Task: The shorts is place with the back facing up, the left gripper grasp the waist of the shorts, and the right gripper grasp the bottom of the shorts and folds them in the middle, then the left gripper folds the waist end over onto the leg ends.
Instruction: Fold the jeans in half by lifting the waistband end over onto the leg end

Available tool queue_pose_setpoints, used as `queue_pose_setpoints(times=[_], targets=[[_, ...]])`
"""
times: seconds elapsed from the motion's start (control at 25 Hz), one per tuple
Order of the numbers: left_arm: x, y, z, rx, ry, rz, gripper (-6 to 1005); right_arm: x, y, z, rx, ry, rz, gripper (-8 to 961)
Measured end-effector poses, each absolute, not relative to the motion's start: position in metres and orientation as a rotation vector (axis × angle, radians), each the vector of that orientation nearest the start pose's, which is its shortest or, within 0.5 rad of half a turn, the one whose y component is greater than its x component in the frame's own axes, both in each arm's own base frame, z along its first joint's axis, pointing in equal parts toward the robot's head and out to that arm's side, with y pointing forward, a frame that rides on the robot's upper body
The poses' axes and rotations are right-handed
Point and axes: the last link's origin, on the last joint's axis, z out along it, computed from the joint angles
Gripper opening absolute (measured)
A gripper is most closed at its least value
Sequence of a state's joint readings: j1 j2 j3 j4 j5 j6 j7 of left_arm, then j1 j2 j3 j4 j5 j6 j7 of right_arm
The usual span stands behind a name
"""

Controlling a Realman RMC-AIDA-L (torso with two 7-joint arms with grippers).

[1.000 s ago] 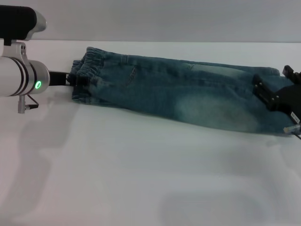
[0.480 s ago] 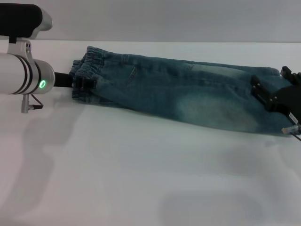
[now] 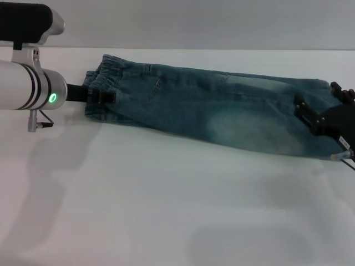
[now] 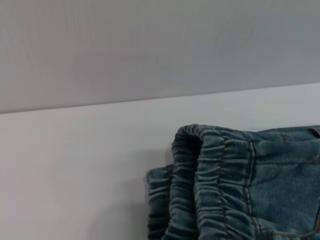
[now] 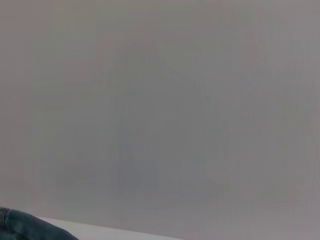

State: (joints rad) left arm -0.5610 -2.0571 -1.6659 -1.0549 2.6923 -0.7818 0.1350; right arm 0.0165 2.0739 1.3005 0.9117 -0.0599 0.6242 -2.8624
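Note:
The blue denim shorts (image 3: 222, 108) lie stretched across the white table (image 3: 166, 210), narrow and doubled over lengthwise. The elastic waist (image 3: 102, 77) is at the left and the leg ends (image 3: 310, 88) at the right. My left gripper (image 3: 99, 95) sits at the near part of the waist, open just above the cloth. The left wrist view shows the gathered waistband (image 4: 210, 185) close up. Over the leg ends my right gripper (image 3: 316, 94) stands open, its black fingers (image 3: 300, 103) spread above the denim. A small corner of the denim (image 5: 25, 227) shows in the right wrist view.
A plain grey wall (image 3: 194, 22) runs behind the table's far edge. The left arm's white casing with a green light (image 3: 52, 98) hangs over the table's left side.
My left gripper has slid to the right, further over the waist. The right gripper has shifted slightly to the left and nearer. The shorts have barely moved.

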Motion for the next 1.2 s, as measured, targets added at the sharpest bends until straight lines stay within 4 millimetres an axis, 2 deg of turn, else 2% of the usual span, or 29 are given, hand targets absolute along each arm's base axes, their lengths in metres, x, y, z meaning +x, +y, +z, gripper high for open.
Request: queue_pose_setpoints(times=[0.84, 1.2], targets=[[-0.24, 0.42, -0.017, -2.005, -1.171, 0.01, 846, 0.292, 0.302, -0.025, -1.821, 0.564, 0.612, 741], [-0.239, 0.425, -0.027, -2.029, -1.19, 0.008, 844, 0.291, 0.302, -0.025, -1.821, 0.561, 0.614, 733]])
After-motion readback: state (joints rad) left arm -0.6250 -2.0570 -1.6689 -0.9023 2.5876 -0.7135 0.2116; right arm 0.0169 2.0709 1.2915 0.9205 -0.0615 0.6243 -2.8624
